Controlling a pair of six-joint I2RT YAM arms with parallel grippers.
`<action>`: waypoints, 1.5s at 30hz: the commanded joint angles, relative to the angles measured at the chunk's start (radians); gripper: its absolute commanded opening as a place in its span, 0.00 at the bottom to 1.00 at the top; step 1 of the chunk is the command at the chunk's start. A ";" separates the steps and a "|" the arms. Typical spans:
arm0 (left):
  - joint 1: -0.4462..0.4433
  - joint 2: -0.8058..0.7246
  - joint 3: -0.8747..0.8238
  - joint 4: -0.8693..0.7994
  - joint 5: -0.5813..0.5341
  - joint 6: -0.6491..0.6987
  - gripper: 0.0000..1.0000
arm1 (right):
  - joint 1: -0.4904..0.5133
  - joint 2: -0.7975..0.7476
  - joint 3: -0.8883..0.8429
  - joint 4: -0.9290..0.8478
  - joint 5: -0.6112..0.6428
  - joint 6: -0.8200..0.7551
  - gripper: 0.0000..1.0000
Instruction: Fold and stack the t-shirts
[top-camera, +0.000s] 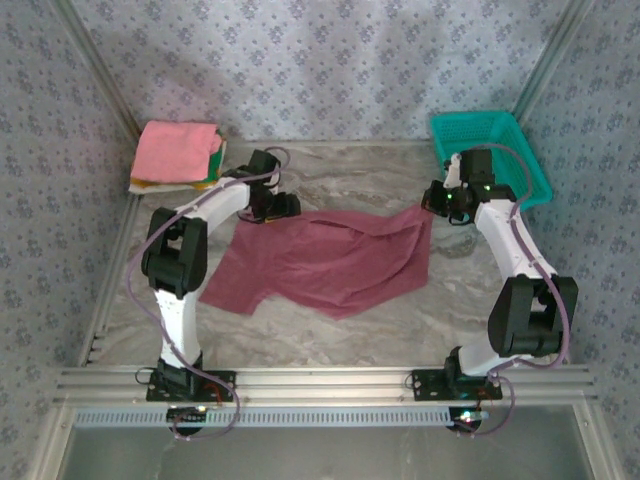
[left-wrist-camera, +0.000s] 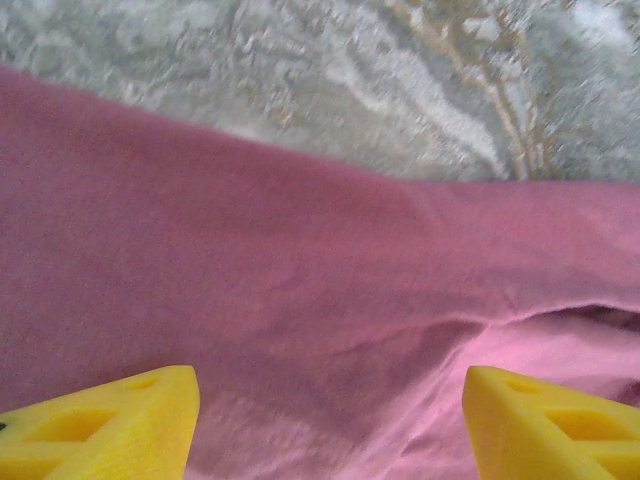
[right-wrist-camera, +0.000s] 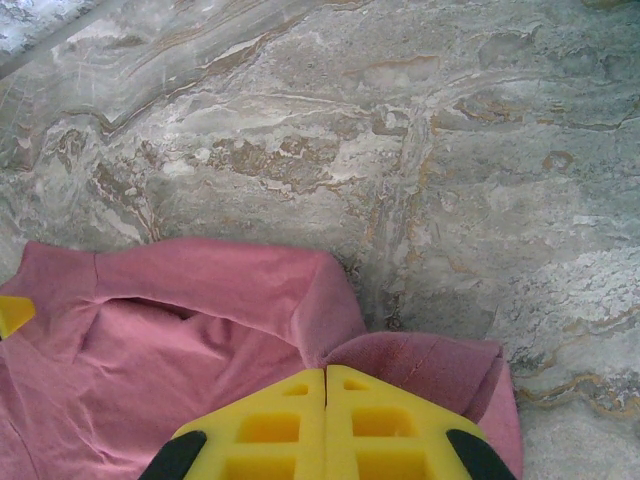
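Hovering with left hand (left-wrist-camera: 330, 400) released over maroon shirt (top-camera: 330, 260) on desk (top-camera: 400, 320); clenching right hand (right-wrist-camera: 325, 385) on its far right corner.

No text, label, brand, number or sign can be read. The maroon shirt (top-camera: 330, 262) on the tabletop (top-camera: 345, 180) shows only plain cloth on the side facing up, and it looks the same close up from both wrists. The wall covering (top-camera: 320, 60) carries a small repeating motif, not lettering. The folded stack (top-camera: 178, 152) in the far left corner is too small to make out any print.
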 joint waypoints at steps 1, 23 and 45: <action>-0.024 -0.061 -0.016 -0.070 -0.065 -0.019 0.70 | 0.006 0.002 0.005 -0.001 0.005 -0.014 0.00; -0.021 0.079 0.040 -0.011 -0.100 0.002 0.27 | 0.006 0.021 -0.005 0.012 -0.004 -0.022 0.00; -0.106 0.012 0.039 -0.106 -0.171 0.032 0.49 | 0.004 0.026 -0.010 0.020 -0.007 -0.019 0.00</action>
